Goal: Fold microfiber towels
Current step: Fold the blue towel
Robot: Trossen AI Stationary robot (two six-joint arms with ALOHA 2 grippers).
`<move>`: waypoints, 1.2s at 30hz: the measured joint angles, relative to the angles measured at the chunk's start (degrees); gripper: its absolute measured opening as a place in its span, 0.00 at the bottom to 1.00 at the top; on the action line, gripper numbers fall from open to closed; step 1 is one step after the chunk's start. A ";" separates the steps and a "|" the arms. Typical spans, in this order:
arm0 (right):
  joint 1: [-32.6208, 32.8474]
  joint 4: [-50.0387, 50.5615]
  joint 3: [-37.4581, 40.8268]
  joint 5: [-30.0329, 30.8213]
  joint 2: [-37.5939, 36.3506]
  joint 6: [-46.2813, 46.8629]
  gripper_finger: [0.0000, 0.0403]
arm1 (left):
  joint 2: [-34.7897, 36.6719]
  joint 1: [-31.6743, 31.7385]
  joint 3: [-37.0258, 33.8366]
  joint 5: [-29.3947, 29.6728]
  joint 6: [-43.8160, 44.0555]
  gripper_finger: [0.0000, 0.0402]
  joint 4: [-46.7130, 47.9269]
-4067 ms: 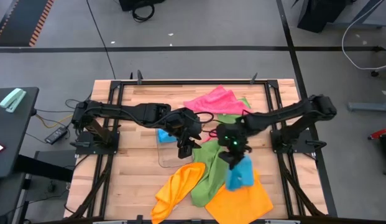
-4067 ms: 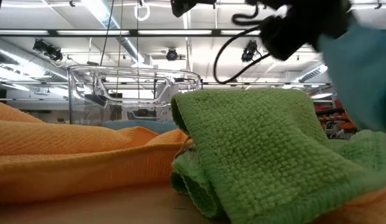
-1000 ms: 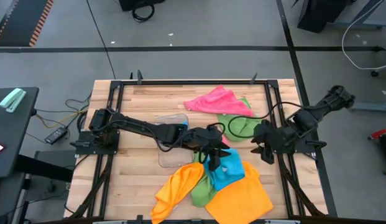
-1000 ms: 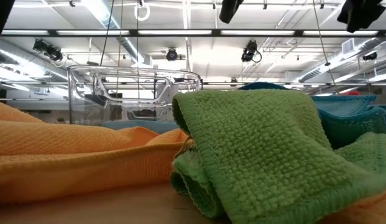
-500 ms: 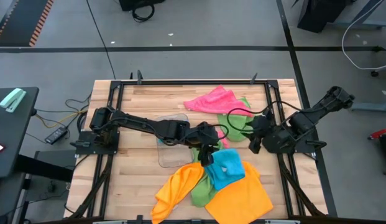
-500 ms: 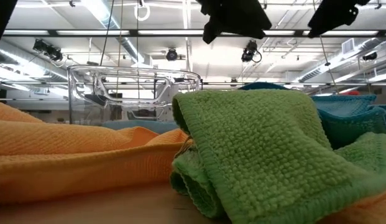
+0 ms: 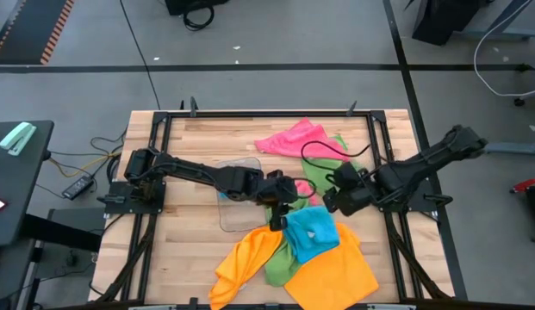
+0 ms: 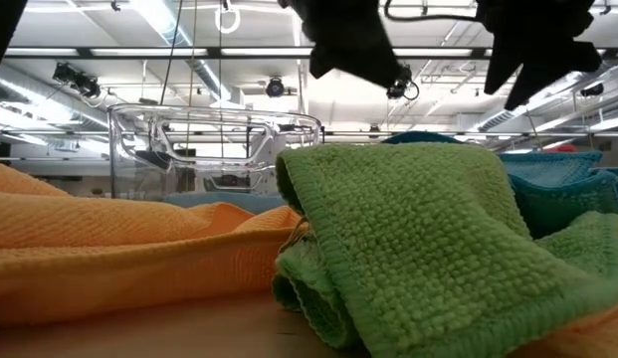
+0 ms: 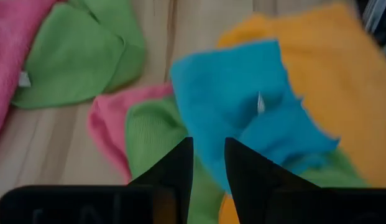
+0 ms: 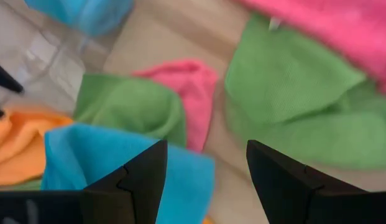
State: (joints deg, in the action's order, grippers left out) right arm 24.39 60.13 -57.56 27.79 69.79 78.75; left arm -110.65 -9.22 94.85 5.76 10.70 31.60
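Observation:
A sky blue towel (image 7: 312,231) lies spread on top of a heap near the table's front: a green towel (image 7: 280,258) and two orange towels (image 7: 245,258) (image 7: 334,274). A small pink towel (image 7: 310,196) lies just behind the heap. Farther back lie a pink towel (image 7: 295,138) and another green one (image 7: 323,168). My left gripper (image 9: 208,158) hangs above the blue towel's left edge with a narrow gap between its fingers, touching nothing. My right gripper (image 10: 205,171) hovers part open over the small pink towel, pointing steeply down.
A clear plastic tray (image 7: 237,207) stands left of the heap under my left arm, with a blue cloth (image 7: 226,187) inside. Bare wood shows at the table's left (image 7: 185,250). A black metal frame (image 7: 250,114) runs around the tabletop.
My right gripper has swung from the table's right edge toward the middle, sinking and rolling its wrist, and now stands part open. My left gripper has tipped downward and sunk a little over the blue towel's left edge. The blue towel has gone from my right gripper onto the heap.

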 joint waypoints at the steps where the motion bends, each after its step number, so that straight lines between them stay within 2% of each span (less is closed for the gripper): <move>1: 0.01 -0.31 0.00 -1.13 0.70 0.52 0.57 | 0.00 -0.03 0.02 0.00 -1.06 0.25 1.05; 10: -0.01 -1.71 0.00 -3.38 3.04 -0.35 0.57 | 0.02 -0.36 0.00 -0.01 -2.80 0.23 3.11; 20: 2.08 0.93 0.00 -3.44 2.74 -21.95 0.57 | 0.02 0.06 0.00 0.01 -2.12 0.20 -1.70; 27: 7.58 3.39 0.00 -4.23 1.35 -26.34 0.57 | 0.02 -1.00 0.00 0.00 5.38 0.22 -11.63; 36: 19.27 3.40 0.00 -4.25 -7.20 -22.55 0.57 | 0.02 -4.51 0.01 -0.10 3.16 0.18 -17.81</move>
State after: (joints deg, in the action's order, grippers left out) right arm 43.67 63.53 -57.56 23.54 62.59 56.20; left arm -110.63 -13.73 94.86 5.66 13.87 13.79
